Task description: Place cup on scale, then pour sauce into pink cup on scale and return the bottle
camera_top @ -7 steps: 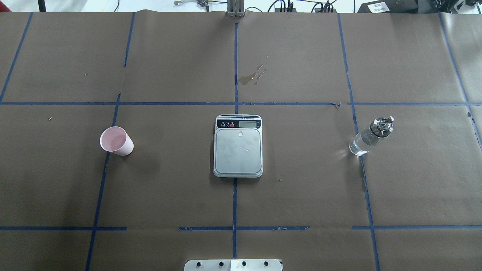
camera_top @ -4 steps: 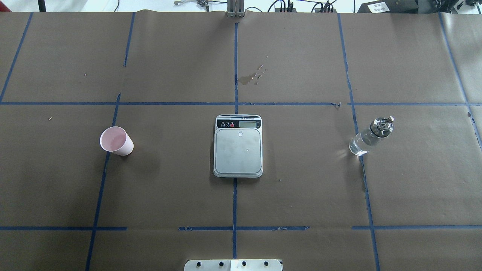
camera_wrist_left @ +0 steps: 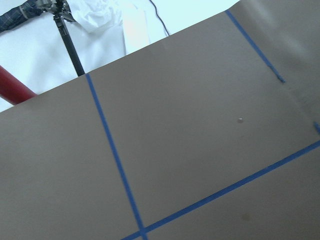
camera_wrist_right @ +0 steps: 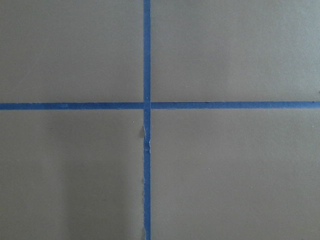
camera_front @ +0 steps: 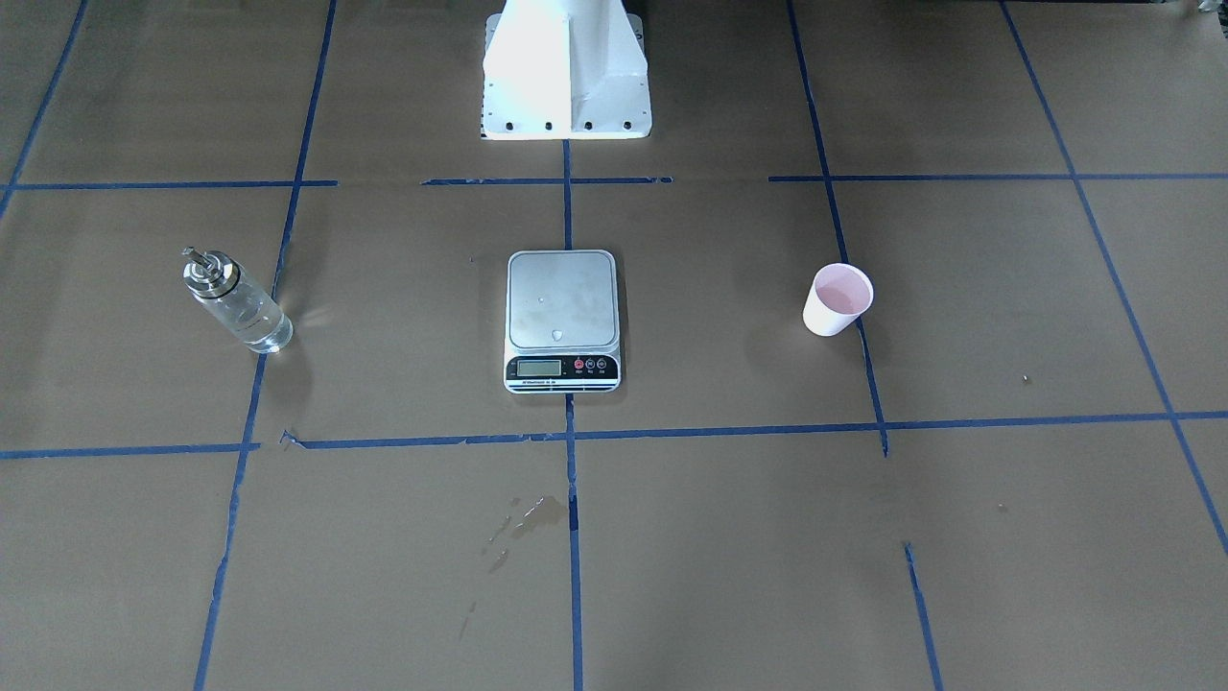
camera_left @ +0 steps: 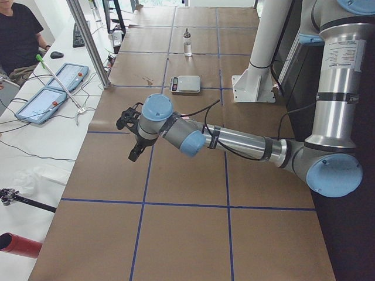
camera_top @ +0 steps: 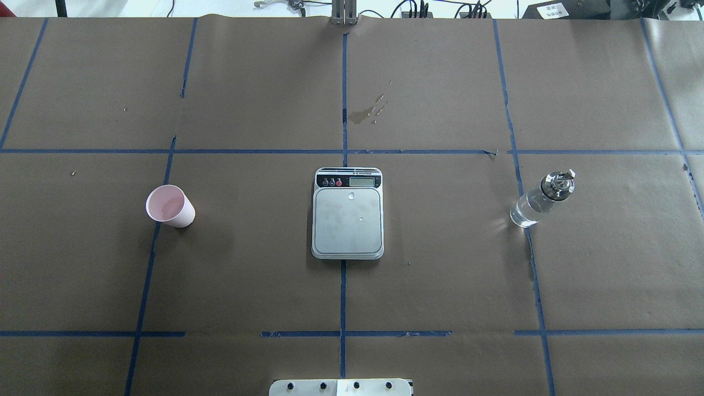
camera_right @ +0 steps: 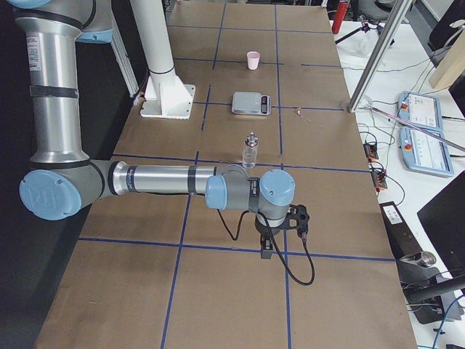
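Well clear of kitchen scale (camera_top: pixel 347 220), pink cup (camera_top: pixel 170 205) and glass bottle (camera_top: pixel 542 199), hovering over table (camera_top: pixel 440 286) ends: left tool (camera_left: pixel 133 154), right tool (camera_right: pixel 267 250), both open.

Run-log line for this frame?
stage: not started | cup: off scale, robot's left side | bottle: upright, robot's right side | left gripper: open | right gripper: open

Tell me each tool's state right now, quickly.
Left tool: open.
Right tool: open.
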Controlling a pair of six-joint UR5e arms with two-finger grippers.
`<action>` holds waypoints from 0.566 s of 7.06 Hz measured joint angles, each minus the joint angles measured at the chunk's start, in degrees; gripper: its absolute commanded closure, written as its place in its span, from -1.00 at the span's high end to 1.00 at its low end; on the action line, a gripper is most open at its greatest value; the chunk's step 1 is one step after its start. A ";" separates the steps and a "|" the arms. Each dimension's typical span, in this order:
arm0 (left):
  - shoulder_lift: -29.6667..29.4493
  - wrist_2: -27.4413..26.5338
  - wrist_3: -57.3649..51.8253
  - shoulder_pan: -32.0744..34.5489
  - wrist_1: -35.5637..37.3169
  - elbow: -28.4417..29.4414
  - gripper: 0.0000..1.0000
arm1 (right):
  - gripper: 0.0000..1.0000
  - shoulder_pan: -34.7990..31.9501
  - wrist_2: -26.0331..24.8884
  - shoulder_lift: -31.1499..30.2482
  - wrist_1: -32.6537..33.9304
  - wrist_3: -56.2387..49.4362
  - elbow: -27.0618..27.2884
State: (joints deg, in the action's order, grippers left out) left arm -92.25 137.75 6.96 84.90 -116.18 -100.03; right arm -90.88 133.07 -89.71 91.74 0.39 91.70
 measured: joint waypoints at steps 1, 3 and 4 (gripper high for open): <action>-0.24 -2.85 2.94 -5.01 -1.83 -1.43 1.00 | 1.00 0.00 0.00 0.01 -0.04 -0.02 0.16; -0.54 -17.33 10.63 -16.53 -2.65 -4.66 1.00 | 1.00 0.00 0.27 0.27 -0.38 -0.09 0.62; -1.20 -21.69 20.47 -21.07 -2.66 -4.82 1.00 | 1.00 0.03 0.74 0.81 -2.23 -0.07 0.85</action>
State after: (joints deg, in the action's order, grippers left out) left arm -93.45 116.05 27.43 63.83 -118.84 -104.85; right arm -90.85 133.81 -88.90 89.51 0.31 92.55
